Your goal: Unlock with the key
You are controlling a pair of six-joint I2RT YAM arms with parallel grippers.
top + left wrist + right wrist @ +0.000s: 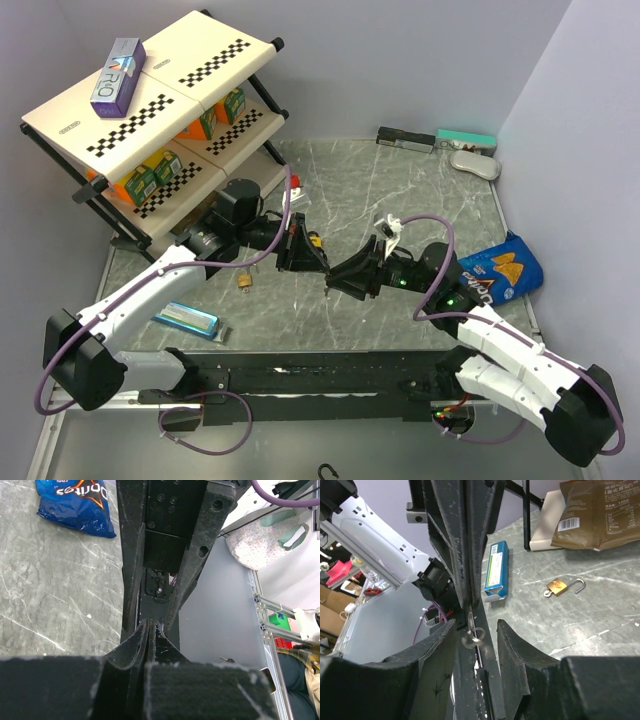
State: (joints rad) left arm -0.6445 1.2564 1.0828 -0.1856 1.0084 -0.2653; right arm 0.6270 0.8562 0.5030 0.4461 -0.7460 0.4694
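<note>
The left gripper (148, 628) is pinched shut on the small key (472, 636). The right gripper (476, 630) stands open around that tip. The padlock (243, 283) lies left of both on the table (400, 200), nearer the left arm.

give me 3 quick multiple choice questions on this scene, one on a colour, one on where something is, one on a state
1. The chip bag is: A red; B green; C blue.
2. The padlock lies: A on the chip bag; B on the tabletop; C on the shelf.
3. The left gripper is: A wide open; B shut on the key; C out of view.

Answers: 1 C, the bag's wrapper is plainly blue. 2 B, the padlock rests on bare grey marbled tabletop. 3 B, the fingers are pressed together with the small key sticking out at their tips.
</note>
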